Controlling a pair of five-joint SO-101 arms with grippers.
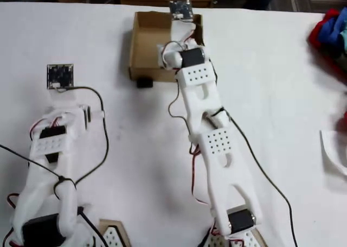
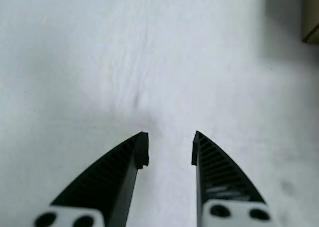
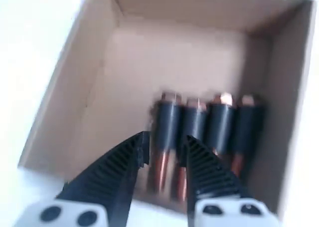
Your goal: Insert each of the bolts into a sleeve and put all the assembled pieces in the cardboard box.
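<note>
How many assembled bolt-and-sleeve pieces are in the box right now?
4 assembled pieces, lying side by side in one row on the floor of the cardboard box. The right gripper covers some floor, so another could be hidden.

Two white arms, red and black cables (image 1: pixel 193 173)
We see perforated shells (image 1: pixel 201 73) on the left arm (image 1: pixel 46 168) and right arm (image 1: pixel 230 176), black motors (image 1: pixel 191 57), ribbed black fingers (image 2: pixel 114 172) on the left tool (image 2: pixel 169 137) and right tool (image 3: pixel 165 138).

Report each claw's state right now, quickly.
Left claw: open, empty, over the white table.
Right claw: open, gripping nothing, over the brown cardboard box holding four black-sleeved copper bolts.
</note>
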